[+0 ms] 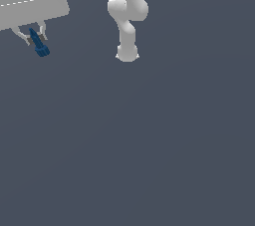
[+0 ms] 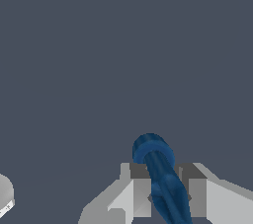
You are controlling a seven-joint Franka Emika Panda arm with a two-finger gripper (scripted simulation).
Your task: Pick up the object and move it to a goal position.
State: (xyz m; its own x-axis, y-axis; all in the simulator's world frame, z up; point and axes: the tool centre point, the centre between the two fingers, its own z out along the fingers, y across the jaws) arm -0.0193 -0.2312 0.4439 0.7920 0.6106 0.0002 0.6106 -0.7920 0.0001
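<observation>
The object (image 1: 38, 43), a small dark blue piece, sits pinched between our gripper (image 1: 34, 39) fingers, its long axis slanting down past the fingertips with the blocky end lowest, near the exterior view's upper left; we see no goal marker.

Dark blue piece (image 1: 39, 43) — deep navy, brighter blue at the blocky end — against the white gripper (image 1: 33, 37), grey pads (image 2: 141, 170), slate-grey floor (image 1: 149, 145) all round.

Bare simulated scene: flat grey ground (image 1: 149, 145)
</observation>
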